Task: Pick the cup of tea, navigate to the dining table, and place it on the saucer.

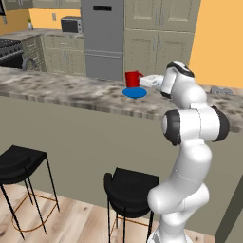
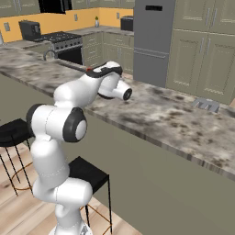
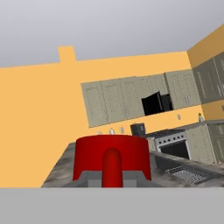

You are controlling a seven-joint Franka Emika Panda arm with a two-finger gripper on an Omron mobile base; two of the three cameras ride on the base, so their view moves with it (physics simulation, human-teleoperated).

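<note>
Two of the task's three steps look finished, judging by how things lie. Nearest the base, black bar stools (image 1: 130, 190) stand on the wood floor against the plain front of the dining table (image 1: 71, 92), and the white arm reaches up and forward over its speckled marble top. At the end of the arm, the gripper (image 1: 146, 80) holds the cup of tea (image 1: 133, 79) by its looped handle: in the hand view the red handle (image 3: 112, 166) rises right between the finger tips, and the fingers are nearly pressed together, pinching it. The red mug hangs just above the blue saucer (image 1: 135, 92), a little toward its far edge in the left base view; whether its base already touches the disc I cannot tell. Beyond the table stand the grey fridge (image 1: 102, 38), pale panelled cabinets and, off to one side, a stove (image 2: 64, 43) against the orange wall. So the pick and the drive seem done. What is left, as I judge it, is to lower the mug squarely onto the saucer, spread the fingers and draw the hand back without tipping it.
</note>
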